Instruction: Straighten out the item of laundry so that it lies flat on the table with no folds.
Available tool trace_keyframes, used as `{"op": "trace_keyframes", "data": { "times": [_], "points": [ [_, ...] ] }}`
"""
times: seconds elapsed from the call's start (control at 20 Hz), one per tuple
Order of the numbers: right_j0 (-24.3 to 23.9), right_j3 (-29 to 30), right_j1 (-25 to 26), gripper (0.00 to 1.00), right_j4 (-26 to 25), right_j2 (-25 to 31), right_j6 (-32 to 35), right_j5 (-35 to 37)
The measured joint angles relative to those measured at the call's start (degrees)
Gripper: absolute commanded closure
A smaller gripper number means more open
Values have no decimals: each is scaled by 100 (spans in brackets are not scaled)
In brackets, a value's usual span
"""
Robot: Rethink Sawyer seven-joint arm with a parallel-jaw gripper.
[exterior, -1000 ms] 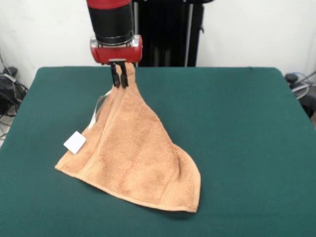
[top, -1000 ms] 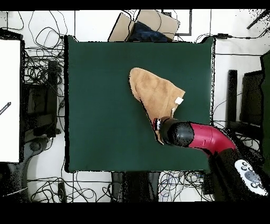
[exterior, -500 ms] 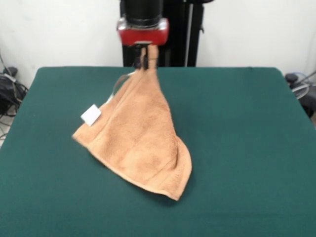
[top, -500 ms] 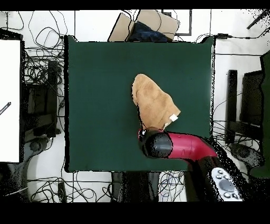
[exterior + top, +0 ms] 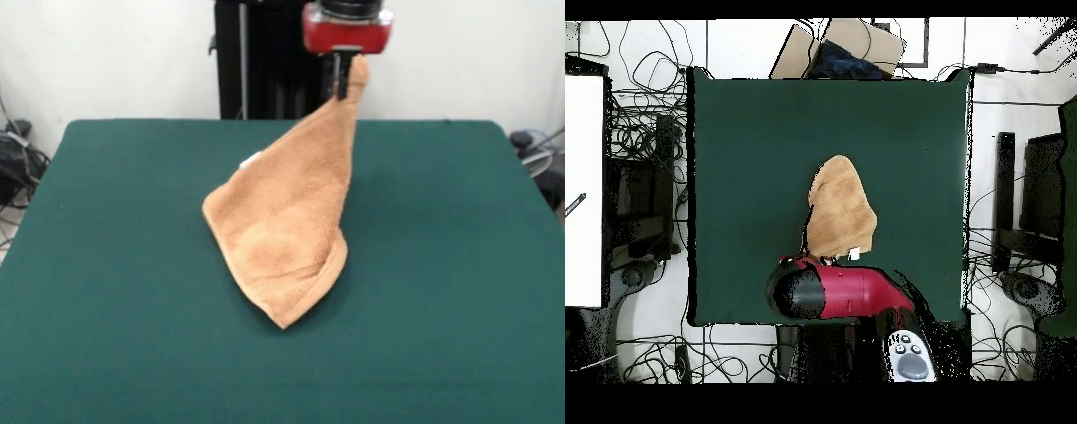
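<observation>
- One corner of the towel (image 5: pixel 287 225) is pinched in the closed claw (image 5: pixel 343 78), raised above the far edge
- lower folded end rests mid-desk (image 5: pixel 106 336); small white tag (image 5: pixel 251 161) shows

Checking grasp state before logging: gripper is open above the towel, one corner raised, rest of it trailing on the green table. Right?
Not quite. The gripper is not open above it: it is shut on the towel, pinching the raised corner, as the front view shows. The rest holds: the towel's lower part trails on the green table.
</observation>
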Motion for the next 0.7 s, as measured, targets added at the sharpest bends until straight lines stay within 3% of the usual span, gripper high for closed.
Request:
{"op": "trace_keyframes", "data": {
  "times": [0.25,0.7],
  "points": [
    [282,45,-5,100,371,-2,159,-43],
    [347,84,-195,100,971,1,171,115]
  ]
}}
